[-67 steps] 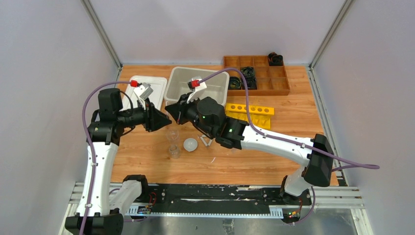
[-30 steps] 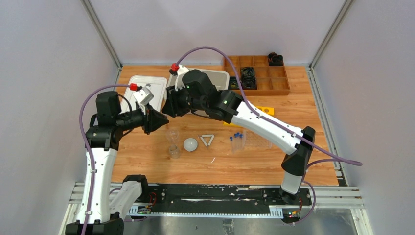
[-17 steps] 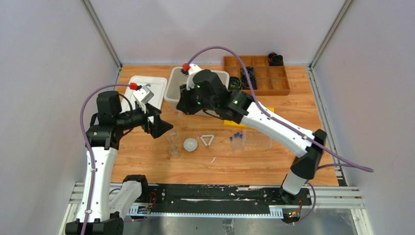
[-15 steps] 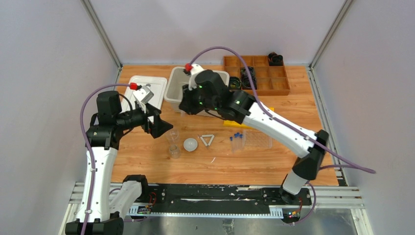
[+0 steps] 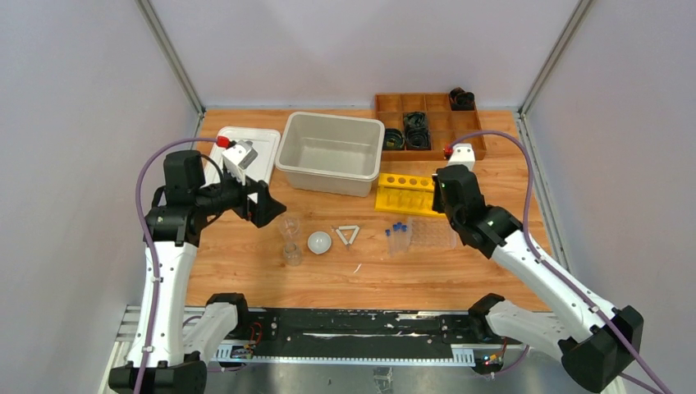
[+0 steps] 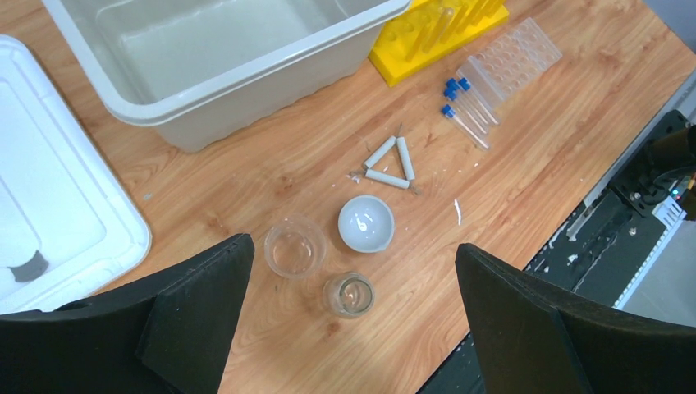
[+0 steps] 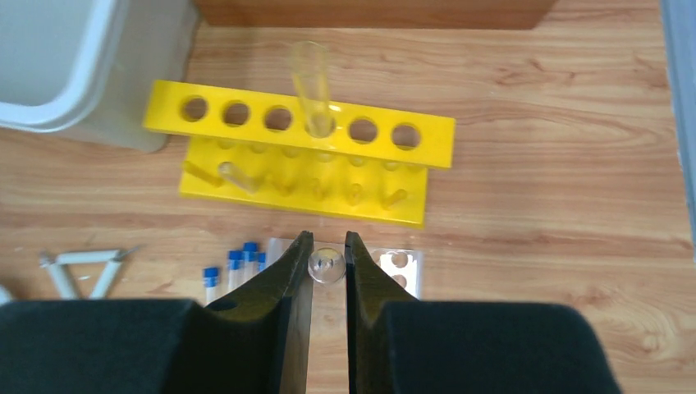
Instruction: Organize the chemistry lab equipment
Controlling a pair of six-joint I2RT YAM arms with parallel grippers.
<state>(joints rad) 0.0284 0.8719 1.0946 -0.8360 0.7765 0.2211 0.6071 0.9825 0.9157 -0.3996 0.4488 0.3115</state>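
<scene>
Right wrist: right gripper (image 7: 327,246) clamped on a clear tube (image 7: 326,265)
Rack (image 7: 382,201): yellow, just ahead of it
Left gripper (image 6: 353,250): spread wide
Beakers (image 6: 294,249), dish (image 6: 366,222): below, between its fingers

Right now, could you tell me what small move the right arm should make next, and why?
Probably move the right gripper forward over a free hole in the rack: it seems to grip a tube, and a second tube already stands in it.
</scene>
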